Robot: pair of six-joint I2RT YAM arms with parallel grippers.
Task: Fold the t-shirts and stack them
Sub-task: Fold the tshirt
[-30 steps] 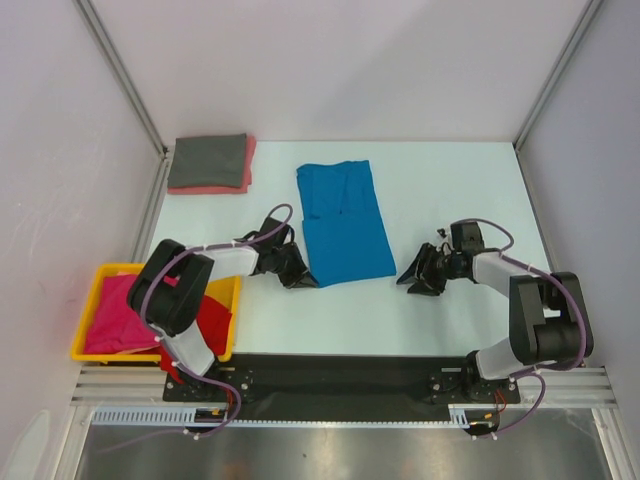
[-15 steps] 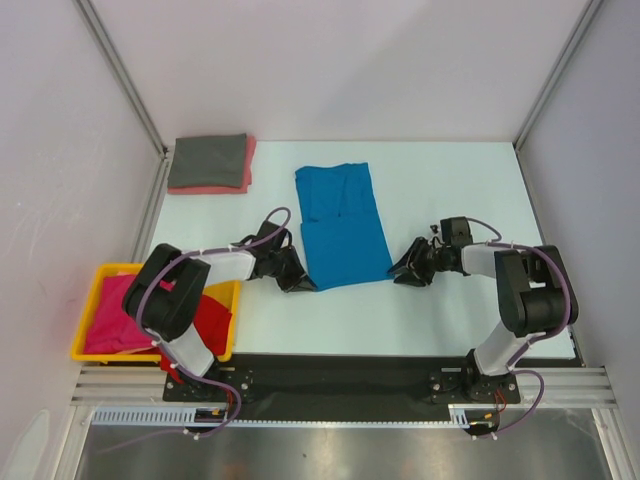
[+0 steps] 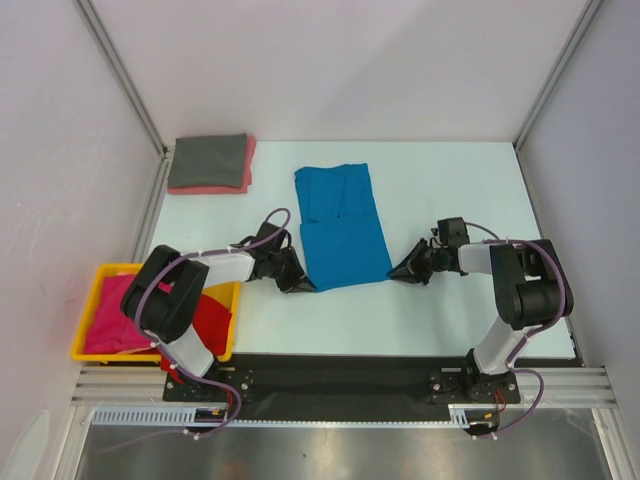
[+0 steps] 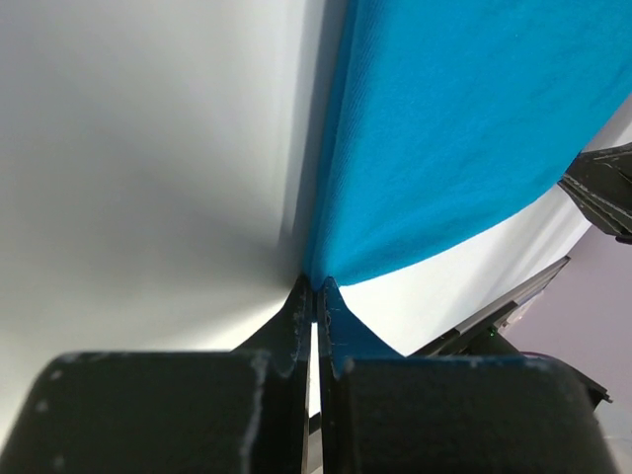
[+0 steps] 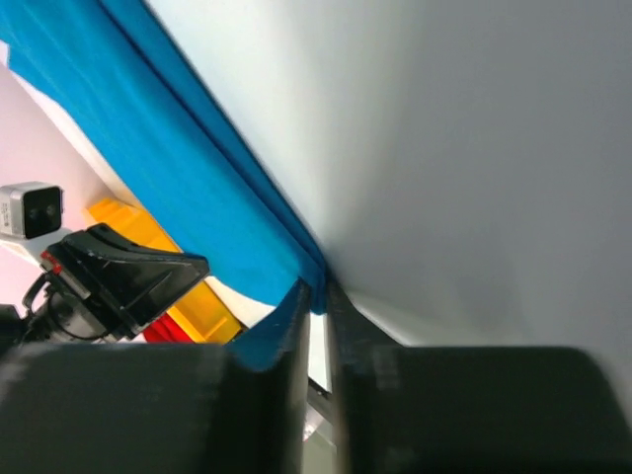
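- A bright blue cloth t-shirt (image 3: 343,226) lies folded into a long rectangle at the centre of the white bench (image 3: 450,180), its long axis running from near to far.
- The left gripper (image 3: 303,285) sits low on the bench at the near-left corner of the blue t-shirt. In the left wrist view its jaws are pressed almost together, with the tip of that corner pinched between them.
- The right gripper (image 3: 397,275) sits low at the near-right corner of the same t-shirt. In the right wrist view its jaws are closed to a narrow slit, with the cloth edge running into it.
- A folded dark grey t-shirt (image 3: 208,160) lies on a folded salmon pink t-shirt (image 3: 247,172) at the far-left corner of the bench, well apart from the blue one.
- A yellow plastic bin (image 3: 100,275) stands on the near-left corner of the bench. It holds a crumpled magenta t-shirt (image 3: 112,322) and a red t-shirt (image 3: 212,320); the red one hangs over the bin's near wall.
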